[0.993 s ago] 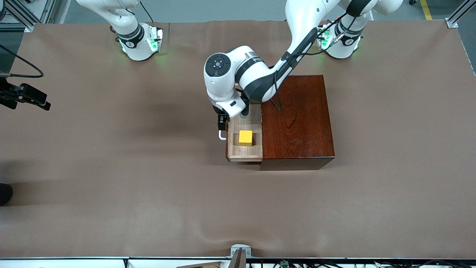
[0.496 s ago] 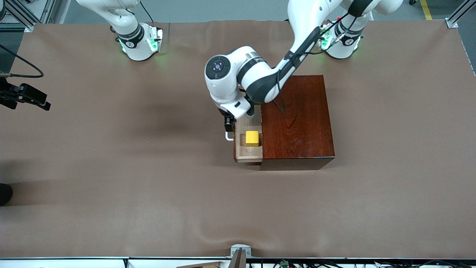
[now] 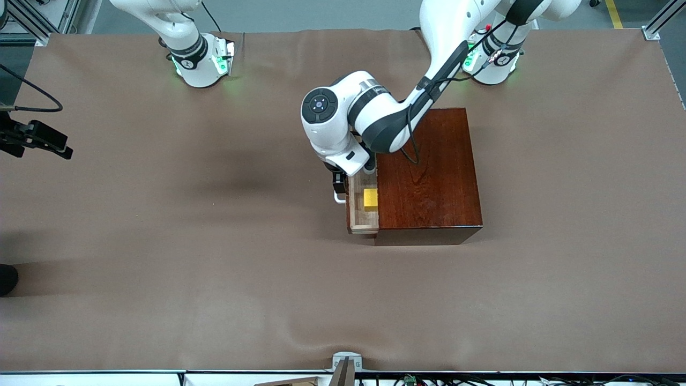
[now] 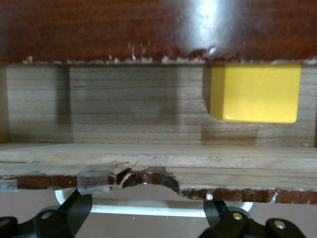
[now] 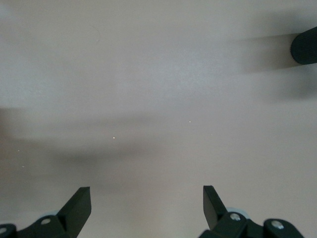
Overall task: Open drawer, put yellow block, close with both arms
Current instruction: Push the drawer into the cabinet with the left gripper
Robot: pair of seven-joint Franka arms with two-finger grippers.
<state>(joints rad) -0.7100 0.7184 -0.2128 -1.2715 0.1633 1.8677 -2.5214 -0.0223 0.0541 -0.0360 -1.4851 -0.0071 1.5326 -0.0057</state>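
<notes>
Since the earlier frame your drawer (image 3: 362, 212) slid in; left gripper (image 4: 148, 218), wide astride the handle (image 4: 153, 208), had the block (image 4: 255, 93) just ahead. Right gripper (image 5: 147, 204) waited, wide.

Brown cloth-covered table (image 3: 161, 241); black object (image 3: 37, 138) at its right-arm end.

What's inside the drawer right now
The yellow block sits in the drawer, partly tucked under the box. The tray's inner part is hidden by the box. The left gripper is open at the handle.
</notes>
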